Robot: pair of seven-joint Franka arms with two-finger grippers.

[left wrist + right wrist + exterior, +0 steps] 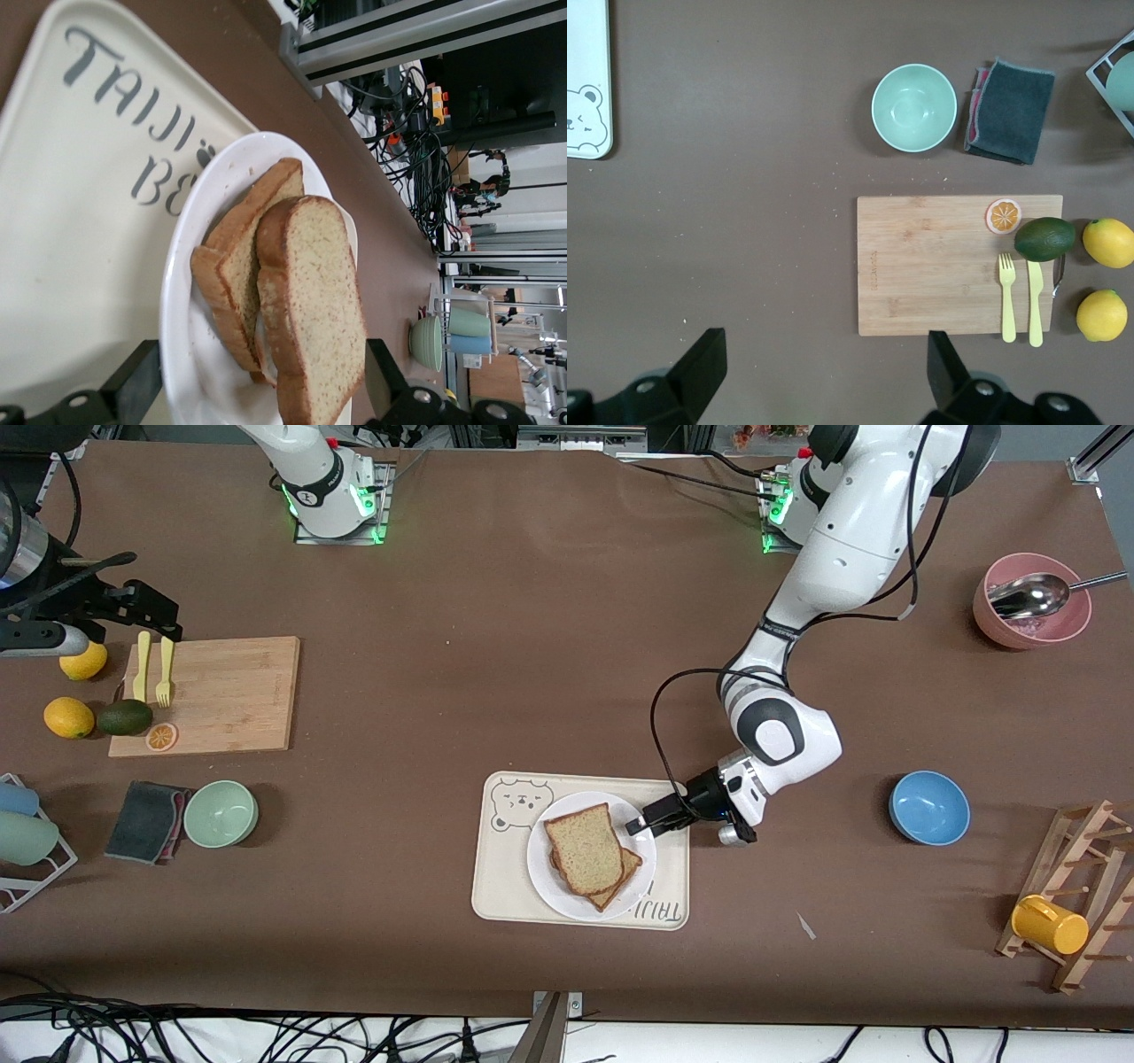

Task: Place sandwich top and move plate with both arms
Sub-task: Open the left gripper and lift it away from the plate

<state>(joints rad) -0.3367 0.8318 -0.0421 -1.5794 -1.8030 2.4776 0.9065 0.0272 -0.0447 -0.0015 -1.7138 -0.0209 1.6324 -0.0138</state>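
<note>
The sandwich top (585, 846) (314, 292) lies skewed on a second bread slice (627, 872) (235, 266) on the white plate (542, 868) (182, 292). The plate rests on the cream bear-print tray (496, 886) (71, 221). My left gripper (640, 822) (261, 390) is open at the plate's rim toward the left arm's end. Its fingers (142, 385) stand apart from the bread on either side and hold nothing. My right gripper (155, 615) (824, 372) hangs open and empty over bare table by the wooden cutting board (213, 695) (957, 266).
On the board lie a yellow fork and knife (155, 669) and an avocado (124, 716), with lemons (69, 717) beside the board. A green bowl (221, 813) and a grey cloth (146, 821) sit nearby. Toward the left arm's end are a blue bowl (929, 807), a pink bowl with a spoon (1032, 600) and a mug rack (1072, 903).
</note>
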